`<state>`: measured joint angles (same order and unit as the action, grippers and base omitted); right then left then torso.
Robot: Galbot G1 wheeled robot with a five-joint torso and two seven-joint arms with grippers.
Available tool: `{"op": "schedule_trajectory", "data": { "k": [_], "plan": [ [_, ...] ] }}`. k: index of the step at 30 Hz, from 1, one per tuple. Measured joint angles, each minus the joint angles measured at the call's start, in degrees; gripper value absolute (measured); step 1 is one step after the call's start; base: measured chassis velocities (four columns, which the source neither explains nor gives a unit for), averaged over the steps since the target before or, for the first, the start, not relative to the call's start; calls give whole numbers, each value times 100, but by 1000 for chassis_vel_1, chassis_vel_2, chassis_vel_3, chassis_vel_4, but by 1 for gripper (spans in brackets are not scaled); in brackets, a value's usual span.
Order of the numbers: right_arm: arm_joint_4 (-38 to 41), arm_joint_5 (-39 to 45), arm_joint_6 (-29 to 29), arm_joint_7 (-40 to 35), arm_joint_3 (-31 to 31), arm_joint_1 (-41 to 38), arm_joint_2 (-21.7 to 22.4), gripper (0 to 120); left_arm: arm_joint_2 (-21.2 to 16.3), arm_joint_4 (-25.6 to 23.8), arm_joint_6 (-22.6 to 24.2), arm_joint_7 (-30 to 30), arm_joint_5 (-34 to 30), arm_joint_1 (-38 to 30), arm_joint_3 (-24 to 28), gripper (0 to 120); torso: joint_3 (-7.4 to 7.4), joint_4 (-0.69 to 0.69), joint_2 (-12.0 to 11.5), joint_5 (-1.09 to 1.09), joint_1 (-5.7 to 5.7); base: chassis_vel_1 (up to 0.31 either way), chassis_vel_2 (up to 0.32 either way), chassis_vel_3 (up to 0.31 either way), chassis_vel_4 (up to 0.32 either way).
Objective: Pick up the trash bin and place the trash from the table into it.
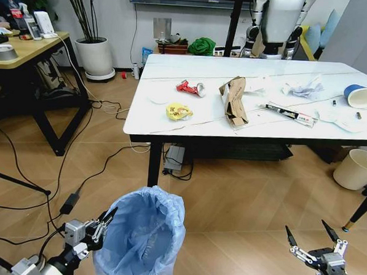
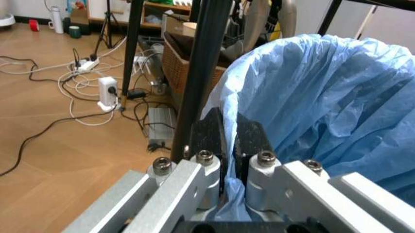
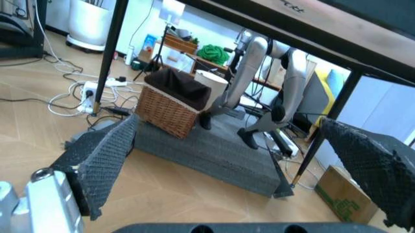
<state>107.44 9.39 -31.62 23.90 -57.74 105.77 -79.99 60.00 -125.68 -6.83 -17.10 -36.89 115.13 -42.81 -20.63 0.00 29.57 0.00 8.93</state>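
Note:
The trash bin [image 1: 143, 234], lined with a crinkled light-blue bag, stands on the floor in front of the table [image 1: 141, 126]. My left gripper [image 1: 105, 222] is shut on the bin's left rim. In the left wrist view its black fingers [image 2: 214, 138] pinch the bag's [image 2: 324, 97] edge. Low at the right my right gripper [image 1: 306, 228] hangs open and holds nothing; its pads [image 3: 104, 155] stand wide apart. On the table lie a crushed red can [image 1: 191, 87], a yellow wrapper [image 1: 179, 111], folded brown cardboard [image 1: 233, 101], crumpled white paper [image 1: 304, 88] and a blue-and-white cup [image 1: 360, 95].
A plain cream bin [image 1: 357, 169] stands on the floor at the right, next to a table leg [image 1: 359, 214]. A wooden desk [image 1: 28, 50] is at the left, with cables [image 1: 69, 199] running over the floor. A black table leg [image 1: 154, 164] rises just behind the bin.

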Motion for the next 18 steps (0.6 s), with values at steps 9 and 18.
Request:
{"op": "schedule_trajectory", "data": {
  "k": [9,18],
  "plan": [
    [54,60,-33,7,1,48,13,100,24,-39,-5,-4,18,35,-8,0,-132,0,216,0,84,0,0,0,0],
    [99,74,-2,7,2,48,39,100,69,-38,-13,-2,31,23,-1,0,-253,0,400,0,147,0,0,0,0]
  ]
}}
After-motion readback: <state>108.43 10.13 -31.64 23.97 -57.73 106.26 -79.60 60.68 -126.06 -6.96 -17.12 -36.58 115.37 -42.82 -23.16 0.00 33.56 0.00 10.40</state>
